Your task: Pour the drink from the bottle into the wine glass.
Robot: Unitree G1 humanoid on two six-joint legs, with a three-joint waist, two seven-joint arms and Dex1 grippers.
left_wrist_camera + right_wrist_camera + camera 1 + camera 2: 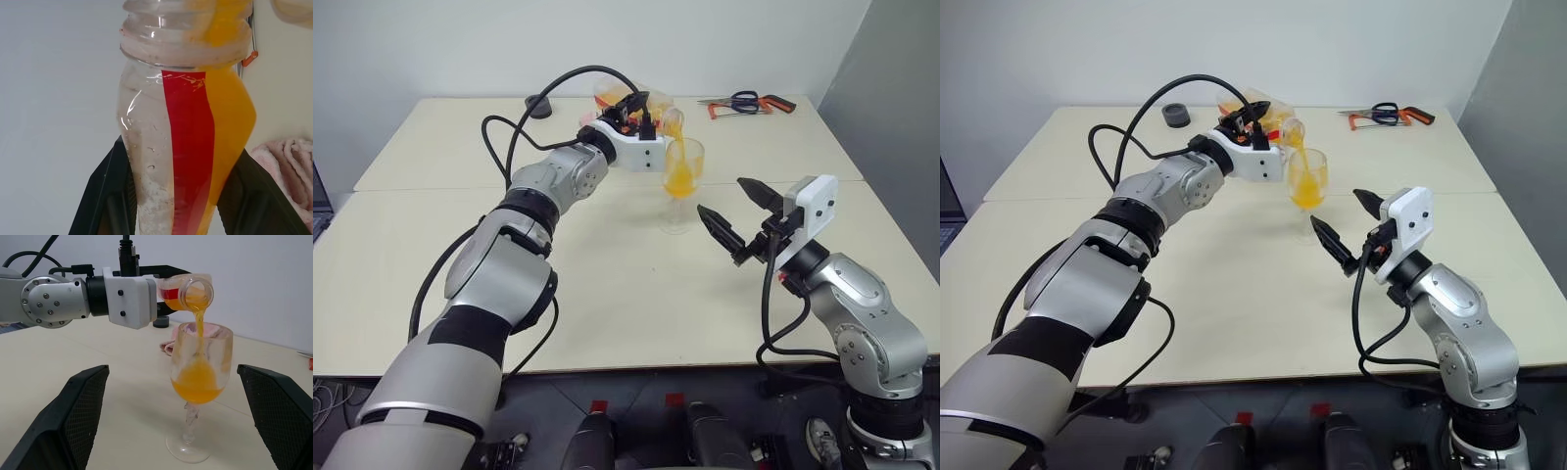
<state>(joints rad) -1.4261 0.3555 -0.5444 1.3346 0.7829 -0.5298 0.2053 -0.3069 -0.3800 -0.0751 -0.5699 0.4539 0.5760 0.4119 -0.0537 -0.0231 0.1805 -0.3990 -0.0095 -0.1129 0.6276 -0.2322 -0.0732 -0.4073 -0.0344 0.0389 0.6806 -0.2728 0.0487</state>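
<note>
Table [607, 294]: pale, wide, made of joined panels.

Wine glass [198, 382]: clear, stemmed, upright on the table near its middle, bowl partly filled with orange drink [197, 381].

Bottle [188, 293]: clear plastic with a red label strip, uncapped, tipped on its side, mouth just above the glass rim. A thin stream of drink falls from the mouth into the bowl.

Left gripper [176, 196]: clenched on the bottle, one black finger on each side of its body, held above and beside the glass.

Right gripper [734, 215]: released, fingers spread wide, nothing between them, hanging above the table just beside the glass and apart from it.

Pink cloth [168, 343]: on the table behind the glass.

Black ring-shaped thing [1175, 116]: far edge of the table.

Scissors and orange-handled tool [749, 103]: far right corner.
</note>
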